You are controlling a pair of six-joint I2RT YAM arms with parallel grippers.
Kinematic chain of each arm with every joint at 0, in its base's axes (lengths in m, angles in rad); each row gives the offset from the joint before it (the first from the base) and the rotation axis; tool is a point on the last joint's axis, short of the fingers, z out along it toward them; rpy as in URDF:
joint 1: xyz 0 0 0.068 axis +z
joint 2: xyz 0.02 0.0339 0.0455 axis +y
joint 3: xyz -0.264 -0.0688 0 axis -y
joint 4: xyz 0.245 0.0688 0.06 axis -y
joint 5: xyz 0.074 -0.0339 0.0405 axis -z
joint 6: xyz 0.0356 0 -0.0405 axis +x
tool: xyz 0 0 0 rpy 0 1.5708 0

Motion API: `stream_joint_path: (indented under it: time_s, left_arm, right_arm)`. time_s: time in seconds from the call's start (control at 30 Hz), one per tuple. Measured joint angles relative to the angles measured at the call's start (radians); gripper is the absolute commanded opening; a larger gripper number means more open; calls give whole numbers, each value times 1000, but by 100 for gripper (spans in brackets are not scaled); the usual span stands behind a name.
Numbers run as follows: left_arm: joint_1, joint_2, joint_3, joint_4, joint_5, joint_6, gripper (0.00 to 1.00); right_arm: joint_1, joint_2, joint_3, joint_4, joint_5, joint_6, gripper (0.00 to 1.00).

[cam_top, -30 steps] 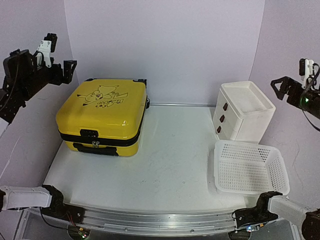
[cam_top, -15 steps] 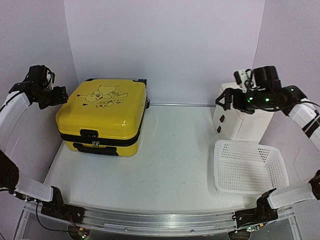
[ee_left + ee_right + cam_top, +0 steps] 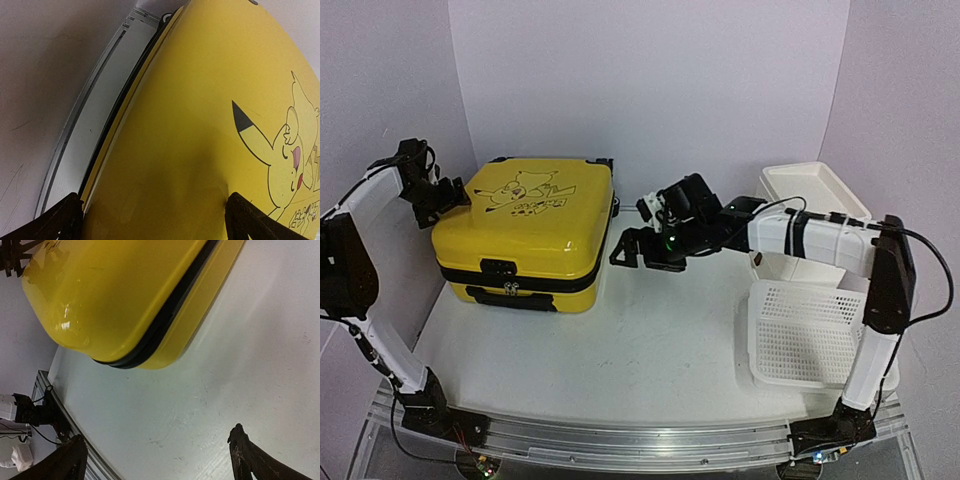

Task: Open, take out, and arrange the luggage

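One closed luggage [image 3: 525, 235], one cabinet [image 3: 815, 190], one basket [image 3: 817, 340]; left gripper [image 3: 447, 195] and right gripper [image 3: 632, 252] wide-spread, seemingly empty.

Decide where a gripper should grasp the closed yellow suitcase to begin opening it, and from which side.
Probably the small silver zip pulls on the near wall of the luggage, approached from the near side. It lies flat and shut, lid up, so its zipper band must go first.

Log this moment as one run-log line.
luggage: closed, lying flat | left tool: open, at its left edge | right tool: open, beside its right side, apart | held: nothing
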Motion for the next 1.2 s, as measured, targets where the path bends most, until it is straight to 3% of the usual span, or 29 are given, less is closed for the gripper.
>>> stream_joint_path:
  time_s: [0.27,0.47,0.67,0.87,1.1,1.2]
  left_arm:
    - [25,-24,-62,61,77,3,94]
    - [0,-90,-164,134,71,5,93]
    - [-92,-151,-213,114,43,-18,93]
    - [-161,-211,-263,109,71,-43,96]
    - [-215,-283,-320,59,171,-51,95]
    - [-220,-287,-330,47,214,-58,93]
  right_arm:
    - [3,275,207,196,-45,185,98]
    - [-7,379,402,273,-53,259,98]
    - [-31,391,410,254,34,259,98]
    - [-72,336,320,277,73,204,98]
    - [-26,107,91,179,159,-48,98]
    - [56,13,-18,169,184,-113,88]
